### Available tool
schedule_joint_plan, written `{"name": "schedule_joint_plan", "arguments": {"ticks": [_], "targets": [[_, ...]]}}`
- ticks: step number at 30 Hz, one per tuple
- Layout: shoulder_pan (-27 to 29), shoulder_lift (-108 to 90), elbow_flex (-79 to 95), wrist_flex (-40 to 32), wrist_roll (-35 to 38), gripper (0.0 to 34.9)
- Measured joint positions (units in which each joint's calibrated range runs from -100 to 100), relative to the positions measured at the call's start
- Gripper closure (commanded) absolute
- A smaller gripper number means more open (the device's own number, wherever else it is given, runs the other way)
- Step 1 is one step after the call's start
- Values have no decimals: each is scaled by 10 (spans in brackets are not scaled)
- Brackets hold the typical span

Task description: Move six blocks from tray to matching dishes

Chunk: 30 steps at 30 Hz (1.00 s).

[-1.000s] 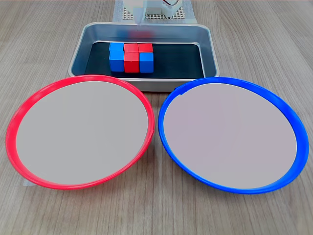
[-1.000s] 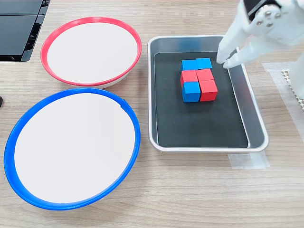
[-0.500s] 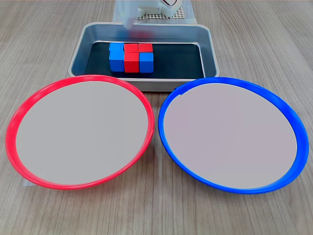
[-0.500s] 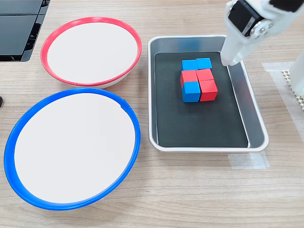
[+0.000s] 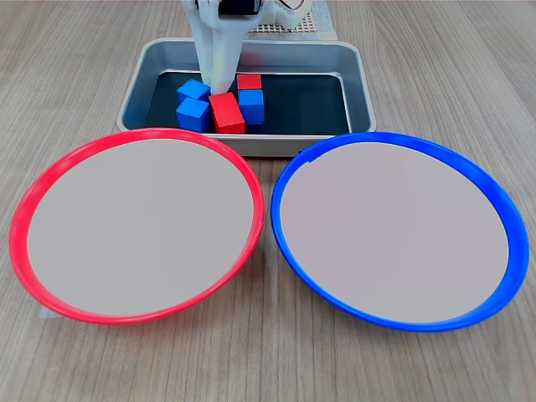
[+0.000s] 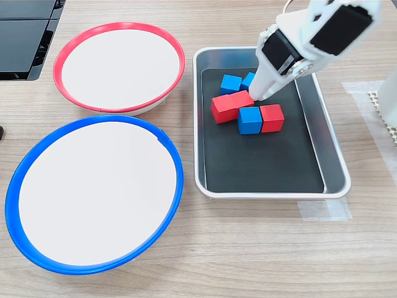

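The silver tray (image 5: 356, 84) (image 6: 319, 130) holds three red and three blue blocks, now loosely scattered. In the first exterior view, two blue blocks (image 5: 193, 113) lie at the left, a red one (image 5: 227, 112) in the middle, and a red (image 5: 249, 81) and a blue (image 5: 251, 105) at the right. My white gripper (image 5: 219, 82) (image 6: 260, 94) reaches down among them with its fingers together, the tip touching the red pair (image 6: 231, 105) and partly hiding a blue block (image 6: 250, 79). It holds nothing. The red-rimmed dish (image 5: 17, 239) (image 6: 118, 26) and the blue-rimmed dish (image 5: 394, 139) (image 6: 93, 121) hold nothing.
In the second exterior view a black flat object (image 6: 25, 37) lies at the top left, a white mesh pad (image 6: 379, 112) at the right edge, and clear tape (image 6: 322, 211) below the tray. The arm's white body (image 6: 325, 28) hangs over the tray's upper right.
The gripper came down from the tray's wall into the block cluster. The tidy stack broke apart: two blue blocks slid aside and the red pair turned.
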Motion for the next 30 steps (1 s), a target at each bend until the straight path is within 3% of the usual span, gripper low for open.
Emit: {"name": "schedule_joint_plan", "arguments": {"ticks": [9,12,13,15,16,21,25,30], "targets": [[-37,24,-74,-1,-23,348],[-36,24,-116,69,1,347],[-36,24,-123,85,9,337],[-39,24,-145,136,38,278],[-39,24,-151,153,55,265],[-39,38,-153,165,121,176],[-39,43,-153,176,166,167],[-39,43,-141,181,211,182]]}}
